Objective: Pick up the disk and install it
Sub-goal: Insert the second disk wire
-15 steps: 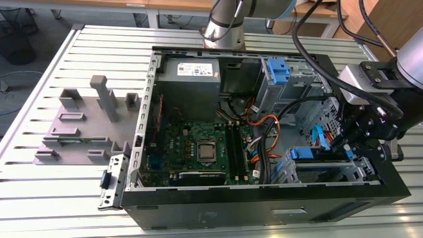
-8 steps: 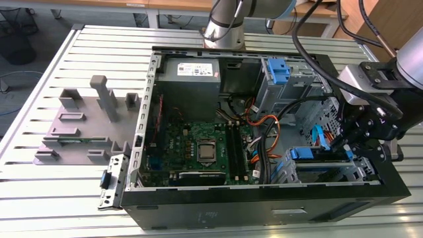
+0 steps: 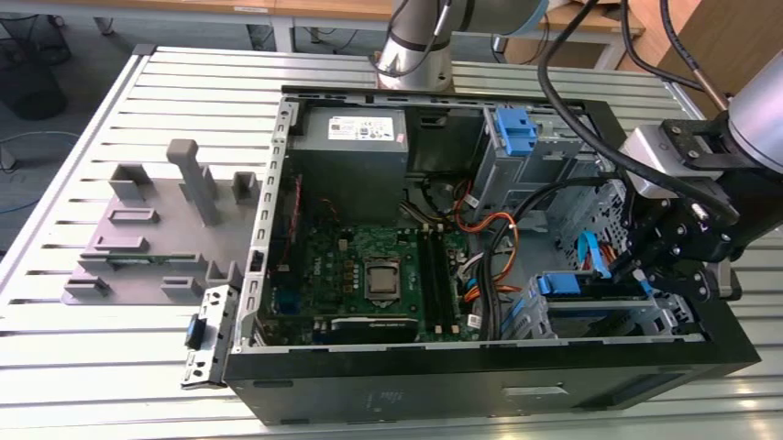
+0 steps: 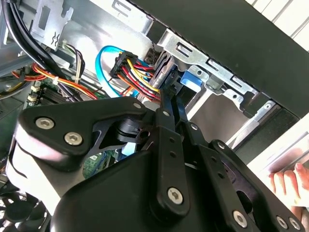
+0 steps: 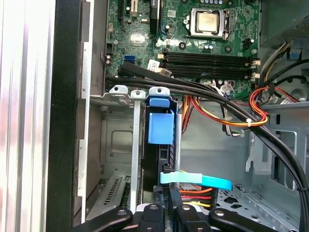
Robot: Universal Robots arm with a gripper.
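Gripper low inside the computer case, at its front corner by the drive cage; whether the pincer is apart or clamped, cannot tell. Disk stands edgewise in the cage slot, seemingly seated, cables plugged in. Beyond, motherboard.
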